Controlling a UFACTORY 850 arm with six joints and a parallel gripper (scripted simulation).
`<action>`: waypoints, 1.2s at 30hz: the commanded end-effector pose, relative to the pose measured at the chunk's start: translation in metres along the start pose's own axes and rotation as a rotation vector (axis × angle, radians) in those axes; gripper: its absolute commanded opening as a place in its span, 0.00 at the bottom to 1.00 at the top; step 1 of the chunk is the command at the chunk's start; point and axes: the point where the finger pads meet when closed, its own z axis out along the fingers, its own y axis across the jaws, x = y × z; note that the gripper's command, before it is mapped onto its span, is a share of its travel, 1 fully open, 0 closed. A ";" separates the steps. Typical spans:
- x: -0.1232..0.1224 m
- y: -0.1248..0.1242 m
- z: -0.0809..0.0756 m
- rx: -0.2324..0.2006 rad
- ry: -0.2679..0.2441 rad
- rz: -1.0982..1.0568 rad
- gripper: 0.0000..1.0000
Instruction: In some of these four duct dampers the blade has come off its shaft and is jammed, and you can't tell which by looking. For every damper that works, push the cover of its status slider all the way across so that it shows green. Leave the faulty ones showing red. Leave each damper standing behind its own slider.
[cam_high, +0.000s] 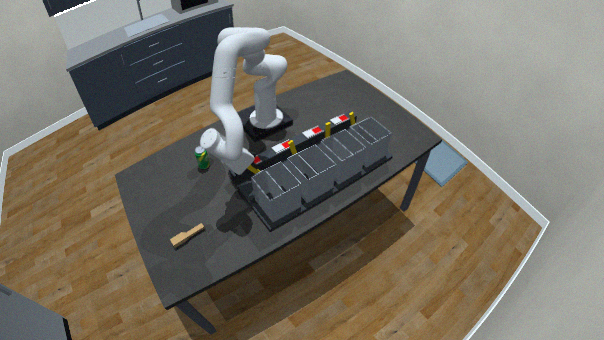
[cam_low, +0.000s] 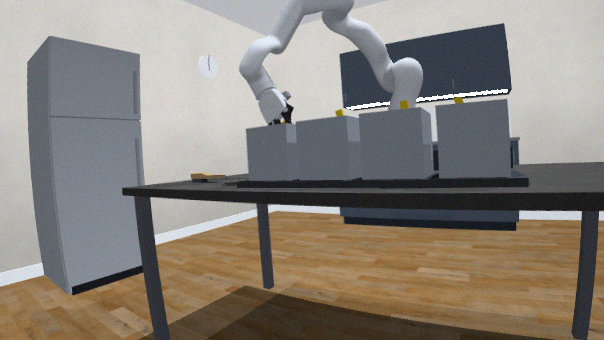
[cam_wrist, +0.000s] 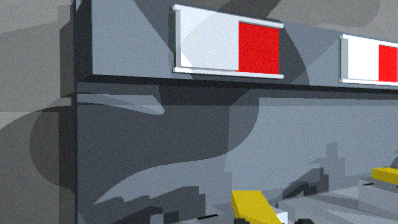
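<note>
Four grey box dampers stand in a row on a dark base; the near-left one (cam_high: 277, 192) also shows in the exterior view (cam_low: 272, 152). Each has a yellow lever on its shaft and a slider behind it. My gripper (cam_high: 247, 167) is down at the back of this end damper, shut on its yellow lever (cam_wrist: 255, 207), which also shows in the exterior view (cam_low: 286, 119). This damper's slider (cam_wrist: 227, 48) shows red, with its white cover to the left. The neighbouring slider (cam_wrist: 370, 60) also shows red, as do the other two (cam_high: 312, 131) (cam_high: 339, 119). My fingertips just show at the bottom edge of the wrist view.
A green can (cam_high: 202, 158) stands on the table left of my arm. A wooden block (cam_high: 187, 235) lies near the table's front left. The arm's base (cam_high: 267, 122) sits just behind the sliders. A fridge (cam_low: 85, 160) stands beside the table.
</note>
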 end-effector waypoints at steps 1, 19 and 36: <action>-0.001 -0.002 -0.001 -0.020 -0.001 -0.001 0.19; -0.001 -0.010 -0.001 -0.095 -0.001 -0.001 0.19; -0.001 -0.012 0.000 -0.123 -0.001 -0.001 0.19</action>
